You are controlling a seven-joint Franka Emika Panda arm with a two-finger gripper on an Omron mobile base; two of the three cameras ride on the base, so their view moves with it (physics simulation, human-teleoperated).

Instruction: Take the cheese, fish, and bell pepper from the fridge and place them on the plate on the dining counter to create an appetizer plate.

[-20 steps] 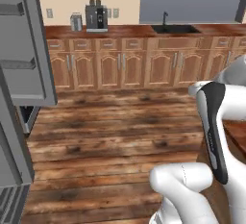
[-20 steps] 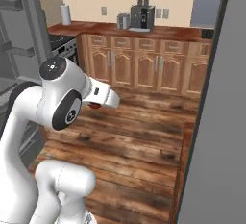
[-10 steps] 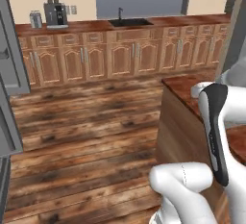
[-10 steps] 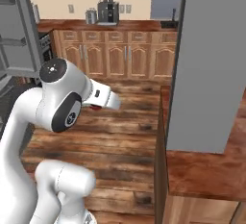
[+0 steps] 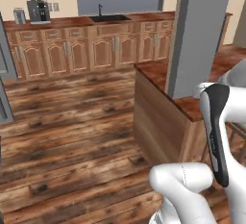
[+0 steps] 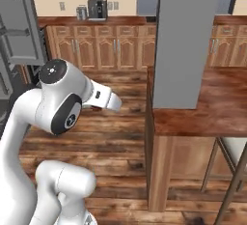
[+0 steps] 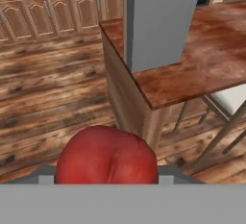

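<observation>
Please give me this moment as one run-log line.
phase: carrying | end effector: shut on round dark-red bell pepper | ahead: glossy reddish-brown dining counter, grey pillar | plate: unseen

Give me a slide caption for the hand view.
Bell pepper held in the gripper, facing the dining counter.

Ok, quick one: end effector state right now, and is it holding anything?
End effector: closed on the bell pepper, which sits round and dark red between its tips in the hand view.
</observation>
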